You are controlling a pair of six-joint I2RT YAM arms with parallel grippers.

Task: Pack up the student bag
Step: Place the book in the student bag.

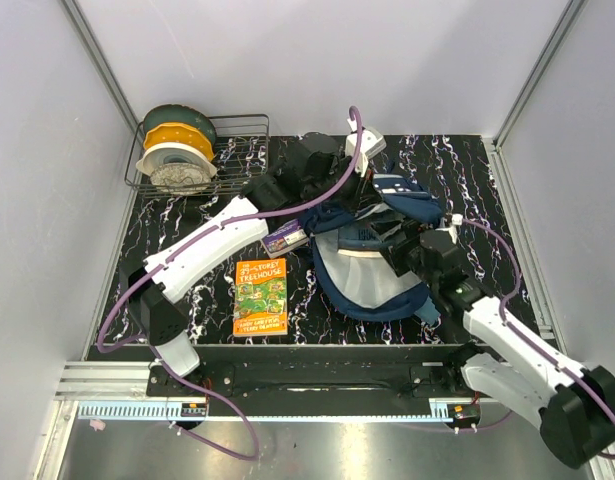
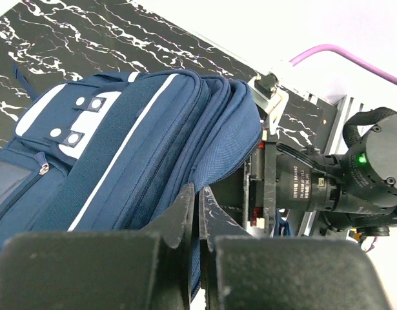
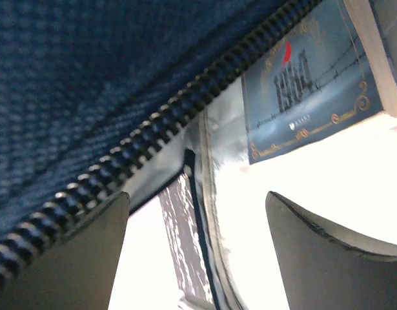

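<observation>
At the far left corner of the tabletop [image 1: 467,170] a wire rack [image 1: 242,130] is seen, and an orange book [image 1: 261,296] by the near edge. The student bag [image 1: 362,282] lies right of the middle. The left gripper [image 2: 197,194] is shut on a fold of its cloth, shown only by its wrist view. The right gripper [image 3: 197,200], seen from above at the bag's open mouth, is spread wide, holding nothing. A zip [image 3: 172,116] and a cut-off blue book cover [image 3: 308,84] are seen past it.
</observation>
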